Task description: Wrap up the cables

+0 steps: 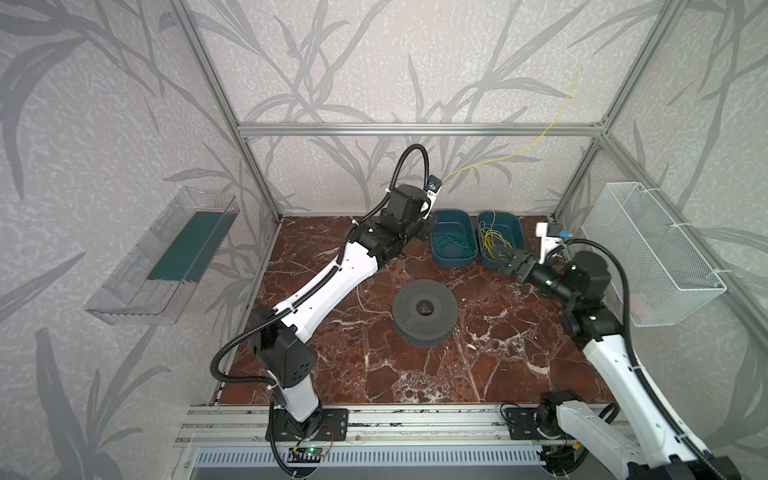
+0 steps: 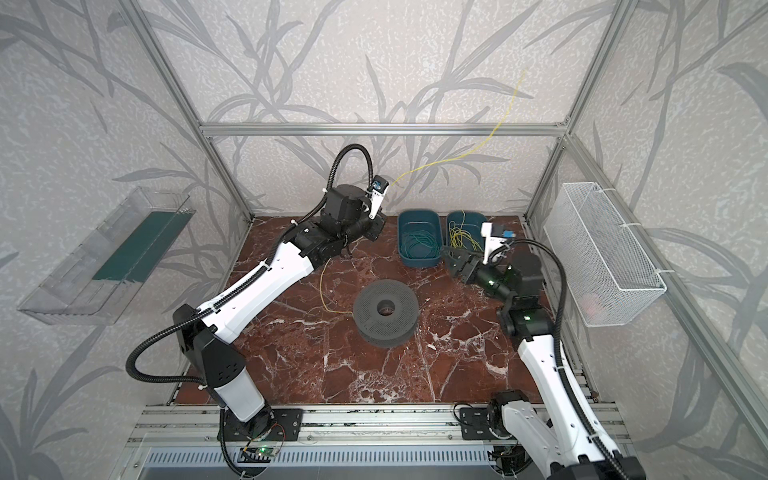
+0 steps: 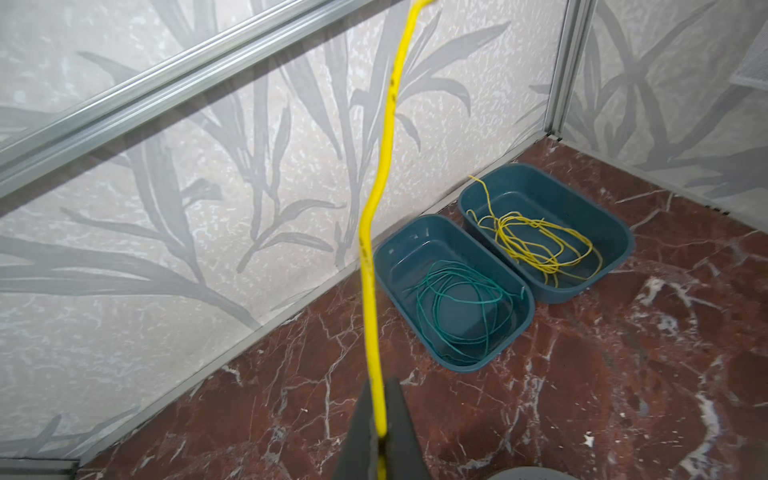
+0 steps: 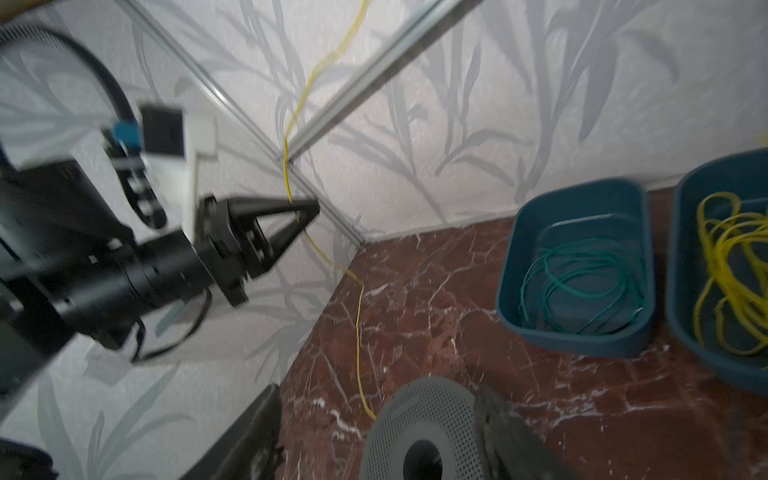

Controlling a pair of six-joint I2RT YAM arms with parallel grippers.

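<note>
Left wrist view: my left gripper [image 3: 379, 401] is clamped on a yellow cable [image 3: 390, 124]. The cable rises toward the far right wall and drops to the edge of the grey spool [image 1: 409, 309] mid-table. My right gripper [image 1: 510, 262] hangs with jaws apart and empty, at the near edge of the right blue bin [image 1: 518, 235], where more yellow cables [image 1: 494, 243] lie tangled. Green wire [image 1: 451, 245] lies in the left bin [image 1: 453, 262].
</note>
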